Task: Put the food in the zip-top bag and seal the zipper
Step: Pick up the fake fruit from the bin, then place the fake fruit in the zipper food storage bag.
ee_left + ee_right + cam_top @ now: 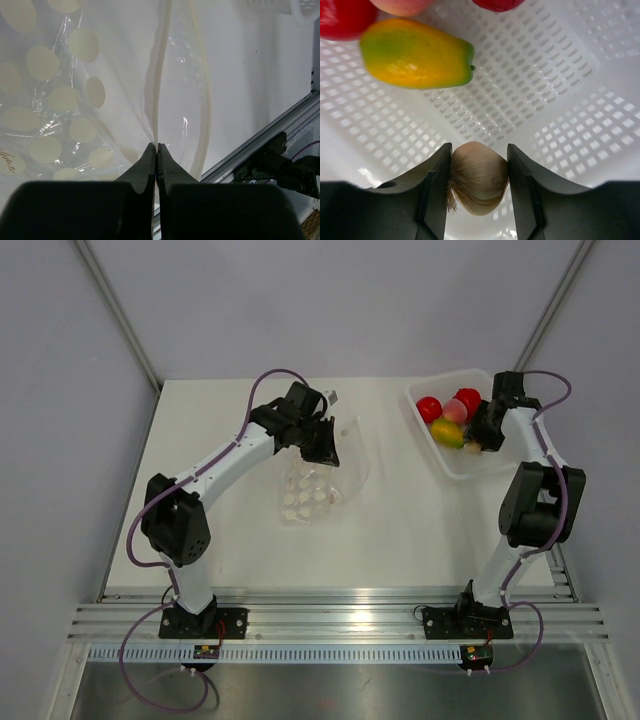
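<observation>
**Right jaws on garlic in the tray; left jaws pinched on the bag mouth**

Right gripper: down inside the white perforated tray at the far right of the table. Its fingers press both flanks of a garlic bulb, papery and off-white, so the bulb is grasped. Cannot tell whether the bulb is clear of the tray floor.

The rest of the food sits beyond the fingertips, apart from them. The yellow-green mango is far-left. A red fruit, a pink-skinned fruit and a second red piece are cut off by the top edge of the right wrist view.

Left gripper: clenched with no gap, at mid-table and well apart from the tray. It pinches the zip-top bag at one strip of the zipper. The other strip bows away to the right, so the mouth stands open. The dotted body of the bag lies on the near side of the gripper.

Writing: one cursive word is printed on the bag. It is cut off at the frame edge and not readable.

Hidden: in the top view the right wrist covers its own fingertips and part of the bulb.
</observation>
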`<action>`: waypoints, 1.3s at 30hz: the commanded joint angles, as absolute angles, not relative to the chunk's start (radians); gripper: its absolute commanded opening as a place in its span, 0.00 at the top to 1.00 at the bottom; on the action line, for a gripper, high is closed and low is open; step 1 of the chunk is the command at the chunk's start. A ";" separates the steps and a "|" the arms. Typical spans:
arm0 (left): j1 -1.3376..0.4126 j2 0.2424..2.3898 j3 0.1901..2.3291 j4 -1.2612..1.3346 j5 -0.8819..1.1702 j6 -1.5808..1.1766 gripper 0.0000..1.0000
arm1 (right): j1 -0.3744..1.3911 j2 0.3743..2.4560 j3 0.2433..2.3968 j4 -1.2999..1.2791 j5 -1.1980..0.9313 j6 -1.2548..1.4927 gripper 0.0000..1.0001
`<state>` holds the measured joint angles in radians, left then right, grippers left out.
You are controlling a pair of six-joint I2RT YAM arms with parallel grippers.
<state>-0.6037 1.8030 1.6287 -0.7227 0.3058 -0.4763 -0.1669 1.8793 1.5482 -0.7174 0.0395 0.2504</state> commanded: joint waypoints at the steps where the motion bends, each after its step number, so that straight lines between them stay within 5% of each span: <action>1: -0.626 1.828 1.724 -0.699 0.342 -0.508 1.00 | -0.170 1.735 1.562 -0.729 0.017 0.281 0.65; 10: -0.673 1.971 1.937 -0.695 0.408 -0.569 1.00 | -0.131 1.550 1.539 -0.742 -0.101 0.319 0.65; 22: -0.676 2.003 1.996 -0.713 0.417 -0.557 1.00 | 0.305 1.459 1.601 -0.762 -0.041 0.396 0.63; 29: -0.676 1.993 1.990 -0.706 0.452 -0.572 1.00 | 0.400 1.532 1.574 -0.723 -0.029 0.422 0.60; 32: -0.672 1.974 1.964 -0.683 0.468 -0.584 1.00 | 0.419 1.552 1.563 -0.719 -0.014 0.423 0.50; 34: -0.669 1.965 1.954 -0.677 0.471 -0.587 1.00 | 0.423 1.559 1.566 -0.716 -0.026 0.419 0.25; 39: -0.663 1.962 1.941 -0.667 0.477 -0.598 1.00 | 0.428 1.534 1.572 -0.732 0.018 0.416 0.17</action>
